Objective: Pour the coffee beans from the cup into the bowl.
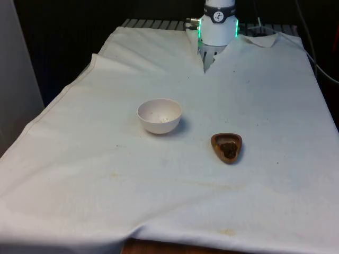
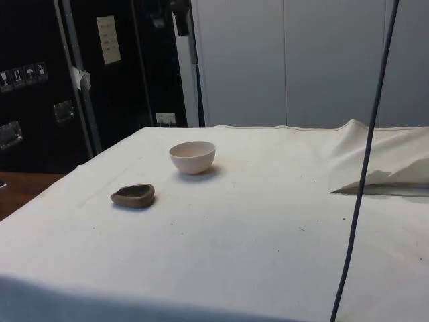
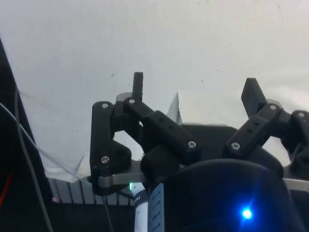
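While the small brown cup point(image 1: 226, 146) sits on the white-clothed table point(image 1: 275, 106) at the front view's right of the pale bowl point(image 1: 159, 115), near it but clearly apart, the pincer point(image 3: 195, 89) hangs with its two black fingers spread wide and nothing between them, over bare cloth near the table's far end. The cup is low, shallow and roughly teardrop-shaped, with a dark heap of coffee beans point(image 1: 229, 149) inside; it looks light and stiff, so it should lift easily but could skid or tip on the loose cloth if nudged sideways. I would judge the rim the only sensible hold, one finger inside and one outside, at the broad end and away from the narrow tip, which would serve as a spout. In the side view the beans are hard to make out, showing only as a dark hollow. Whether the bowl holds anything is hard to say; its inside looks pale with a few faint specks.
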